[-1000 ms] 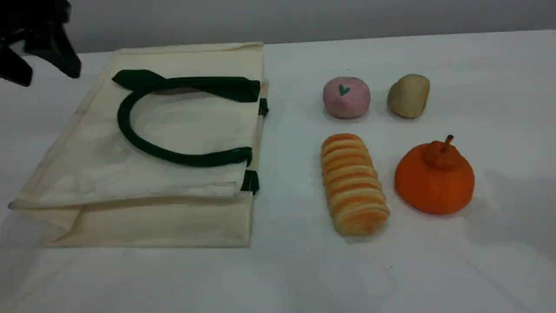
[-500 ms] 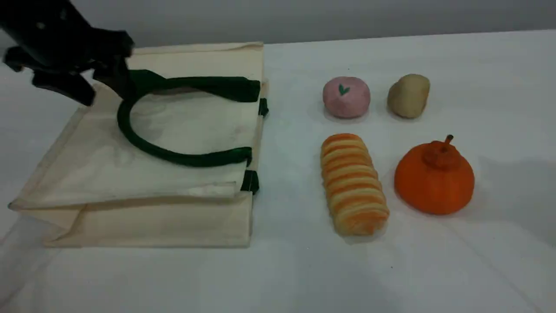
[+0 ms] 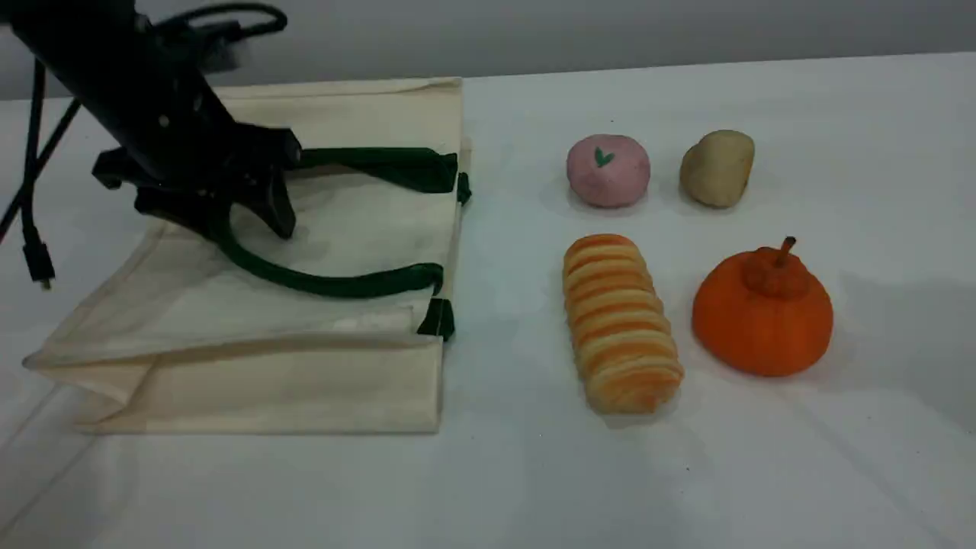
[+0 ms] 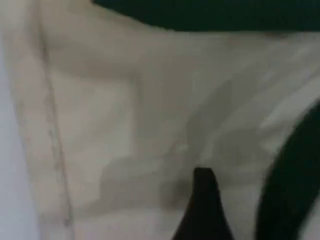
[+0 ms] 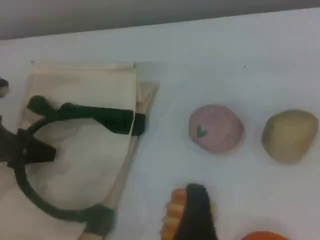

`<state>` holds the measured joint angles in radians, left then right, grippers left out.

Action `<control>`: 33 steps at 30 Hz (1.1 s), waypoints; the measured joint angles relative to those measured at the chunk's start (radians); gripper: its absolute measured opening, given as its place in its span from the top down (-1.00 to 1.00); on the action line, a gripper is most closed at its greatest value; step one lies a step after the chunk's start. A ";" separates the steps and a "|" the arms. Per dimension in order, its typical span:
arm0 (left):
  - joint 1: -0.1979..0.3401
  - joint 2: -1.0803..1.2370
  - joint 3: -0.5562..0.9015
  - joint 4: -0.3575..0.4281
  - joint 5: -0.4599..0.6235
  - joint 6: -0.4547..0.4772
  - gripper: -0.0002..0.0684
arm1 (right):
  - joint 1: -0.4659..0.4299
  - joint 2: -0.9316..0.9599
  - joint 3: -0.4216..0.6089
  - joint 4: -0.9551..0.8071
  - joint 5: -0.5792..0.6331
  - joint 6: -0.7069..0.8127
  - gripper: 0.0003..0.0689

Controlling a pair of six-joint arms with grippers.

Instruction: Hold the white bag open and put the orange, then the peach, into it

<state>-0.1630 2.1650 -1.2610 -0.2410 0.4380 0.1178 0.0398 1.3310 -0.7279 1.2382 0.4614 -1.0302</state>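
Lying on the white table surface point(image 3: 801, 99): an elongated ridged bread roll with orange and pale stripes point(image 3: 621, 324), lengthwise toward the camera, and a beige potato-like lump point(image 3: 717, 168) farther back and to the right, well apart from the roll. Behind the table, a plain grey wall point(image 3: 579, 30). Hanging at the far left, a black cable with a small plug end point(image 3: 34, 255).
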 joint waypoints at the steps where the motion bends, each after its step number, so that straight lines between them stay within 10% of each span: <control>1: 0.000 0.009 0.000 0.000 -0.001 0.000 -0.48 | 0.000 0.000 0.000 0.000 0.000 -0.001 -0.49; 6: 0.000 0.015 0.000 0.002 0.000 0.001 -0.21 | 0.000 0.000 0.000 0.000 0.000 -0.001 -0.49; 13: 0.000 0.014 0.000 -0.037 0.000 0.005 0.83 | 0.000 0.000 0.000 0.000 0.000 -0.002 -0.49; 33: 0.000 -0.321 -0.238 -0.205 0.461 0.190 0.86 | 0.001 0.218 0.000 -0.005 -0.008 -0.026 -0.49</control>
<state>-0.1630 1.8441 -1.4990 -0.4459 0.8992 0.3074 0.0408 1.5494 -0.7279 1.2333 0.4534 -1.0564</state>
